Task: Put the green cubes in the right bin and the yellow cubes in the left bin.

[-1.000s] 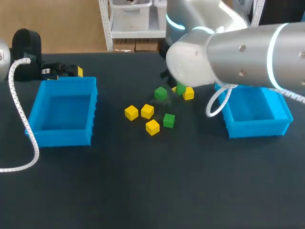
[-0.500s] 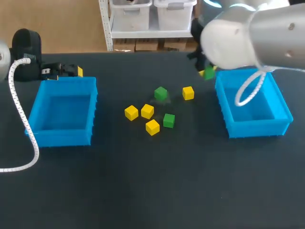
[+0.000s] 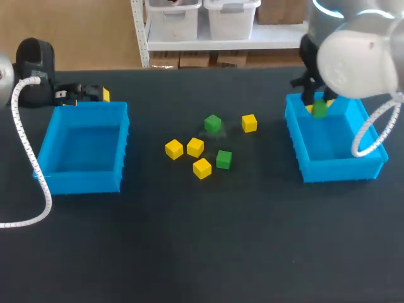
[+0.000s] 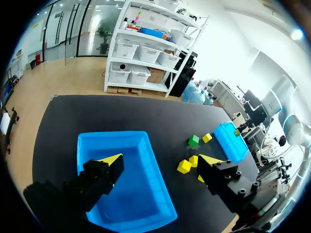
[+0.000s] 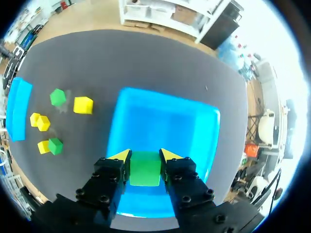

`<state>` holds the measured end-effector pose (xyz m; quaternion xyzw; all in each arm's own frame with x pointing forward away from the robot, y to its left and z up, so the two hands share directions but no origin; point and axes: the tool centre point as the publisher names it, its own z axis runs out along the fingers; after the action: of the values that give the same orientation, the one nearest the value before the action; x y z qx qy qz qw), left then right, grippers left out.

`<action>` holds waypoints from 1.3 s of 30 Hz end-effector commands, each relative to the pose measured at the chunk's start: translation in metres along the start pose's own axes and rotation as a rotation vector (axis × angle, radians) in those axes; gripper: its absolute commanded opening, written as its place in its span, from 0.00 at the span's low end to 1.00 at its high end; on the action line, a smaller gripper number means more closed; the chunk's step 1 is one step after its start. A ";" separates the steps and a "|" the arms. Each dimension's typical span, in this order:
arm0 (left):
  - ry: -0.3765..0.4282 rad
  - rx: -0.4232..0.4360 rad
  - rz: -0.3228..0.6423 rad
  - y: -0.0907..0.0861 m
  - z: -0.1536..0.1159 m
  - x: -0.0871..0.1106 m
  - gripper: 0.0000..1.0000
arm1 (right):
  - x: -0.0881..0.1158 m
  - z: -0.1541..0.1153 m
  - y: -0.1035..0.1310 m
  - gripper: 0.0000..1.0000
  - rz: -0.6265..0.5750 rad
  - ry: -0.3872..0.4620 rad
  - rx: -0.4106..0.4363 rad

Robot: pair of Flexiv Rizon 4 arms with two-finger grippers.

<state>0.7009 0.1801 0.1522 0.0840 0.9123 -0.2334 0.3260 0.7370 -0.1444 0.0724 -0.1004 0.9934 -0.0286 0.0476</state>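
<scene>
The held green cube (image 5: 144, 169) now hangs over the inside of the right bin (image 5: 165, 121), pinched from two sides between the fingers (image 5: 121, 156) of the right gripper (image 5: 144, 155). A second ago this arm was low over the cluster in the middle of the counter (image 3: 202, 240). Half a second ago it was just outside the bin's far left corner, and it has since carried the cube across the rim. From the head view the cube (image 3: 320, 108) sits above the bin's far end, so what remains for this one is, I judge, only letting go.

Two loose green cubes (image 3: 213, 124) and four yellow cubes (image 3: 195, 147) lie where they were, well apart from both bins. The left bin (image 3: 82, 180) holds nothing that I can see. The left gripper (image 4: 160, 160) has not moved; it hovers by the far edge of that bin with its fingers spread wide and nothing between them.

The cubes are small, sharp-edged blocks of flat, even colour, matte rather than glossy. The bins are bright blue rectangular tubs, apparently moulded plastic, with ribbed outer walls and open tops. The counter is dark and dull, without shine. The fingers are black blocks ending in yellow wedges.
</scene>
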 end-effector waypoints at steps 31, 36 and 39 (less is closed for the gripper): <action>-0.007 0.015 0.003 0.003 0.000 0.002 1.00 | -0.034 -0.025 0.122 1.00 -0.650 -0.113 -0.110; -0.007 0.015 0.003 0.003 0.000 0.002 1.00 | -0.028 -0.021 0.148 1.00 -0.830 -0.066 -0.120; -0.007 0.015 0.003 0.003 0.000 0.002 1.00 | -0.023 -0.017 0.162 1.00 -0.914 -0.039 -0.127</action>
<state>0.7009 0.1801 0.1522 0.0840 0.9123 -0.2334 0.3260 0.7215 0.0098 0.0826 -0.4777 0.8739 0.0242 0.0864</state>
